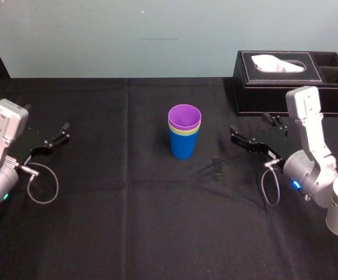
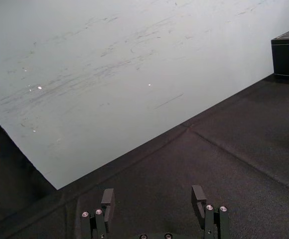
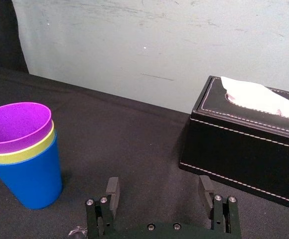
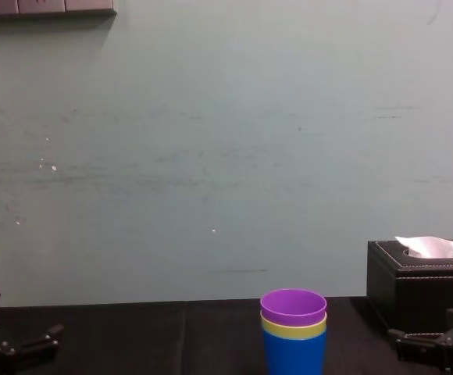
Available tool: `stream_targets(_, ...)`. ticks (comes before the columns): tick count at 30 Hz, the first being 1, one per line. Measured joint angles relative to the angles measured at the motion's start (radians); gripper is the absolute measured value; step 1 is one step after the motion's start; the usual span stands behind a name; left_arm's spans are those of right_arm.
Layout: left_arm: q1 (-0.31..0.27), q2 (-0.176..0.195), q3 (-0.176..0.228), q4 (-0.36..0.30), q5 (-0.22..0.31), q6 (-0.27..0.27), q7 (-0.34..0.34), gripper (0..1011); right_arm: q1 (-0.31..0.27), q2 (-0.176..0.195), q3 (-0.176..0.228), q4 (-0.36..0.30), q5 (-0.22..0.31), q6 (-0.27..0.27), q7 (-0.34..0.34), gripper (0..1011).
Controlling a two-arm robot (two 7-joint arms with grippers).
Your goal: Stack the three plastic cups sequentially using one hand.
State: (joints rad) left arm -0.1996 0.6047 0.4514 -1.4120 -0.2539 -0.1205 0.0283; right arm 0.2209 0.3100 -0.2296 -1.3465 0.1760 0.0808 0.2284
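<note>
The three plastic cups stand nested in one upright stack at the table's middle. The blue cup [image 1: 184,146] is at the bottom, the yellow-green cup [image 1: 175,130] sits inside it, and the purple cup [image 1: 185,116] is on top. The stack also shows in the right wrist view [image 3: 22,164] and the chest view [image 4: 293,332]. My right gripper [image 1: 252,129] hovers to the right of the stack, apart from it, open and empty [image 3: 159,180]. Far to the left of the cups, my left gripper [image 1: 49,131] rests open with nothing between its fingers [image 2: 153,191].
A black tissue box [image 1: 291,81] with a white tissue stands at the back right, just behind the right arm. A black cloth [image 1: 128,221] covers the table. A pale wall [image 4: 211,156] rises behind it.
</note>
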Motion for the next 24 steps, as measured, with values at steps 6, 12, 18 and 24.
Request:
stream_targets(6,0.000,0.000,0.000,0.000,0.000,0.000,0.000,1011,0.000,0.000,0.000,0.000,0.000,0.000,0.000,1002)
stream_targets(12,0.000,0.000,0.000,0.000,0.000,0.000,0.000,1011,0.000,0.000,0.000,0.000,0.000,0.000,0.000,1002)
stream_targets(18,0.000,0.000,0.000,0.000,0.000,0.000,0.000,1012,0.000,0.000,0.000,0.000,0.000,0.000,0.000,1002)
stream_targets(24,0.000,0.000,0.000,0.000,0.000,0.000,0.000,1011,0.000,0.000,0.000,0.000,0.000,0.000,0.000,1002)
